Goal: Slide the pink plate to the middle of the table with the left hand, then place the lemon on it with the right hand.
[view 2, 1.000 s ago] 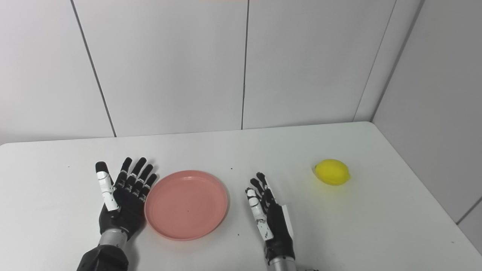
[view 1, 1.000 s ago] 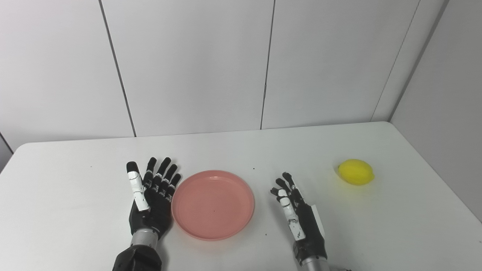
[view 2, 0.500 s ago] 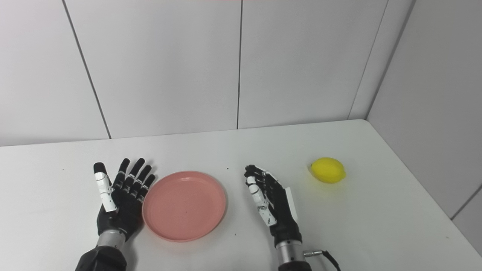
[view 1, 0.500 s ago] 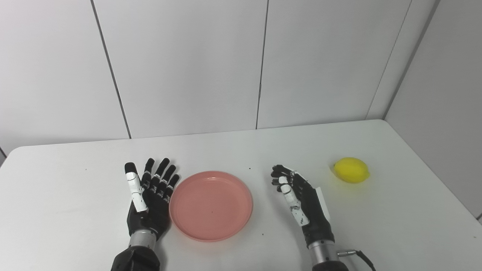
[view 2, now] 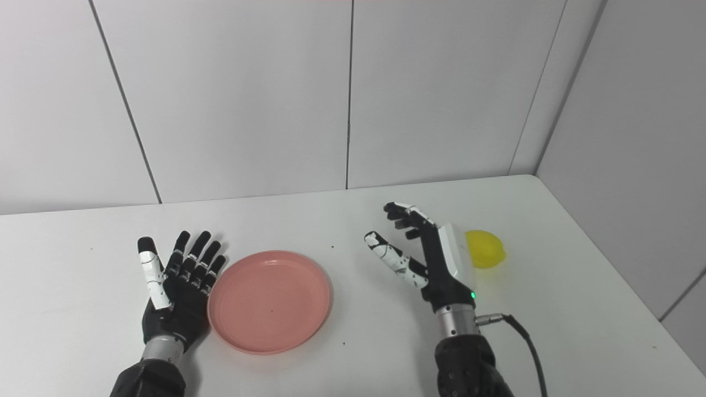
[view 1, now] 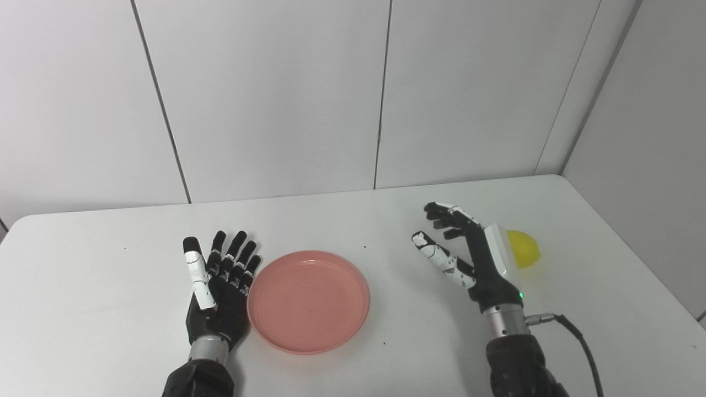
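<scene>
I see the pink plate [view 1: 308, 301] lying flat near the middle of the white counter [view 1: 353, 220], empty. My left robot hand [view 1: 219, 289] lies just beside its left rim, palm up, fingers spread and holding nothing; I cannot tell if it touches the rim. The lemon [view 1: 524, 248] sits on the counter well to the right, partly hidden behind my right robot hand [view 1: 469, 253]. This hand is raised, fingers apart and a little curled, holding nothing.
</scene>
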Tool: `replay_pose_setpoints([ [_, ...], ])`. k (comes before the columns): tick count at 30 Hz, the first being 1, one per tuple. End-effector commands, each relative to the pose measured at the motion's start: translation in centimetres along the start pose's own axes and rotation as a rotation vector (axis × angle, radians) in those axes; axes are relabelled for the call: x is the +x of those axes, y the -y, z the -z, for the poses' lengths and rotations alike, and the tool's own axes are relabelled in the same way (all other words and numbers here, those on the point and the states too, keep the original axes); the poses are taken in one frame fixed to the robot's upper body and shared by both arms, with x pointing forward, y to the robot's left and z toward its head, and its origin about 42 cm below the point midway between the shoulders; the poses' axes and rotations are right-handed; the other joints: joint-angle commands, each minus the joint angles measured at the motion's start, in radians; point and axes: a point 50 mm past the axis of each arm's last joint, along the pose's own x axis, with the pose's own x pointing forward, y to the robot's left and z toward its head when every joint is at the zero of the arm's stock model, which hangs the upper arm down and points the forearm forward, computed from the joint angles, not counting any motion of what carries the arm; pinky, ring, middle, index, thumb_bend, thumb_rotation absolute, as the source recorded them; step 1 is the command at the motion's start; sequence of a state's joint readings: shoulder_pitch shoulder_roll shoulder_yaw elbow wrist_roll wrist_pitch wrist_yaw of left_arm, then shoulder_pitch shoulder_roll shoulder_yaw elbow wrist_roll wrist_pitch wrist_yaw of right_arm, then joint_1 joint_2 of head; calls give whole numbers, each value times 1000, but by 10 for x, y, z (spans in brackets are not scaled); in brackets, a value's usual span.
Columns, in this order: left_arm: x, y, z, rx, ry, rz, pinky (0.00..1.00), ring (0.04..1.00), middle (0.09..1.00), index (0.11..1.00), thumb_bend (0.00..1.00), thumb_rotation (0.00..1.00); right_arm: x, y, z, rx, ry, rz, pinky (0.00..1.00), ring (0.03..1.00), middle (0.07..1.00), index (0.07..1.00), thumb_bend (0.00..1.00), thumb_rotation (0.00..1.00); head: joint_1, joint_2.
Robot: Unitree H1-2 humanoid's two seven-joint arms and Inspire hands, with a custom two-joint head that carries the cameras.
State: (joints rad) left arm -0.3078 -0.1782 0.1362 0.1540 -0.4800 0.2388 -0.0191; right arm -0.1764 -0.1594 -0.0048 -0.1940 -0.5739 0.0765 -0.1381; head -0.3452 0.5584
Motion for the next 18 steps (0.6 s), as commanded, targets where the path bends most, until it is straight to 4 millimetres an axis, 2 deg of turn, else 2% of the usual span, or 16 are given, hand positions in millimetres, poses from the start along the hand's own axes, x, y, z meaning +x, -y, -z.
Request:
replay_pose_setpoints([
  [1,-5,-11,16,0,-71,-58,956,926,917,998,809,873,18,18,-9,-79,67,74,589,671,690,675,763,878,1,-2],
  [7,-6,-12,17,5,-69,-63,944,922,919,995,799,876,38,40,5,-259,120,92,583,679,712,687,796,876,3,-5],
  [11,-5,-12,17,8,-69,-63,938,914,911,995,793,872,47,52,13,-327,123,103,541,637,694,692,815,877,2,-5],
  [18,-5,-13,18,5,-73,-66,932,911,906,989,797,858,60,65,22,-484,109,101,583,642,704,702,814,873,0,-8],
])
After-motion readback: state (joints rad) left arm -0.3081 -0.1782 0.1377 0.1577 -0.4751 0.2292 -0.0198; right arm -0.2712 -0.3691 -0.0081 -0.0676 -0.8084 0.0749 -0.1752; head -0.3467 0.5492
